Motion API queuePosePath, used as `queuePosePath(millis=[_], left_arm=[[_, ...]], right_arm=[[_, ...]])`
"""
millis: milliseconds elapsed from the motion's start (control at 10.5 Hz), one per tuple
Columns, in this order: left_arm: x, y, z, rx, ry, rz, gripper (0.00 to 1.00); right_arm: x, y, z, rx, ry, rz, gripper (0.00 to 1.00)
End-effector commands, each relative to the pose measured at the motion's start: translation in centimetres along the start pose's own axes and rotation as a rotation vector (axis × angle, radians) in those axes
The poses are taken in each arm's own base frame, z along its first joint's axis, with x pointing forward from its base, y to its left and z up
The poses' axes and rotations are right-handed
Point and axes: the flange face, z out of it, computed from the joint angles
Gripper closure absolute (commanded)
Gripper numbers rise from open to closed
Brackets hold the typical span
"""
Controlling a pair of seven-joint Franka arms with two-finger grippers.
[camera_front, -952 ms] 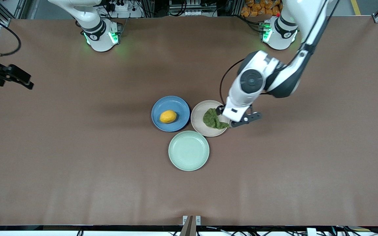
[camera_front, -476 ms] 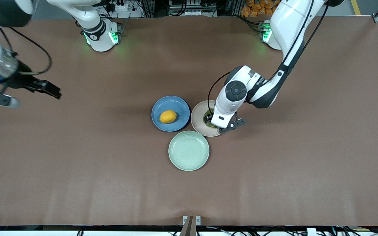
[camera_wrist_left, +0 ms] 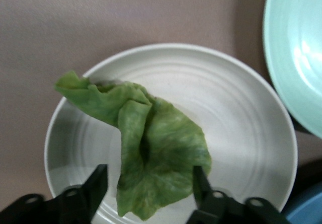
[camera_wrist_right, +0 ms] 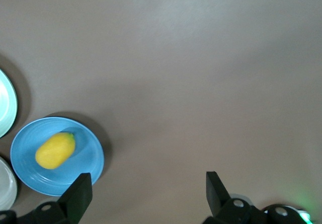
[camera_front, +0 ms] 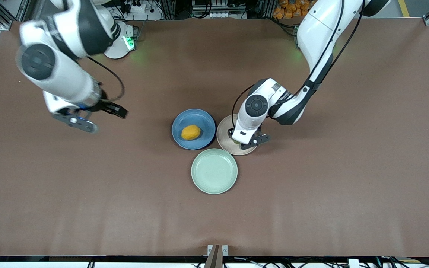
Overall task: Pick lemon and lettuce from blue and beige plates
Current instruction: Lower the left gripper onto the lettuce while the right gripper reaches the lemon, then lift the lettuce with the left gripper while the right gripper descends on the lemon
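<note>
The lemon (camera_front: 191,132) lies on the blue plate (camera_front: 203,121), and both show in the right wrist view: lemon (camera_wrist_right: 55,150), plate (camera_wrist_right: 88,158). My left gripper (camera_front: 242,140) is low over the beige plate (camera_front: 223,139) and hides the lettuce in the front view. In the left wrist view the open left gripper (camera_wrist_left: 148,183) straddles one end of the lettuce (camera_wrist_left: 151,143), which lies on the beige plate (camera_wrist_left: 241,113). My right gripper (camera_front: 96,116) is open and empty (camera_wrist_right: 147,186) over bare table, toward the right arm's end from the blue plate.
A mint-green plate (camera_front: 214,171) lies empty, nearer to the front camera than the other two and touching them; it also shows in the left wrist view (camera_wrist_left: 297,48). The brown table mat (camera_front: 330,178) spreads wide around the plates.
My right arm has swung in from the table's end toward the blue plate. My left gripper has moved over the beige plate and come down round the lettuce.
</note>
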Motion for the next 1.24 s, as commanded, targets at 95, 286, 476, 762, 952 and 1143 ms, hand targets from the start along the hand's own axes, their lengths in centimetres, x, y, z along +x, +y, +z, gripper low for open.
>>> queuePosePath(millis=[95, 286, 476, 762, 952, 1143], left_arm=[[0.4, 0.0, 1.0, 0.031, 0.042, 0.014, 0.8], [1.3, -0.4, -1.0, 0.025, 0.059, -0.001, 1.0], [2.6, -1.6, -7.2, 0.05, 0.087, -0.032, 1.0], [6.7, -5.8, -17.6, 0.077, 0.125, -0.051, 1.0], [11.8, -11.6, -20.6, 0.103, 0.096, 0.011, 1.0], [17.3, -18.2, -20.4, 0.109, 0.063, 0.115, 1.0]], right_arm=[[0.5, -3.0, 5.2, 0.074, -0.105, 0.132, 0.0], [-0.1, -4.6, 9.2, 0.134, -0.127, 0.217, 0.0], [-0.6, -6.4, 12.5, 0.12, -0.146, 0.251, 0.0], [-1.5, -9.7, 15.9, 0.187, -0.159, 0.327, 0.0], [-1.1, -10.6, 17.2, 0.252, -0.193, 0.432, 0.0], [-0.9, -11.0, 18.7, 0.254, -0.202, 0.459, 0.0]])
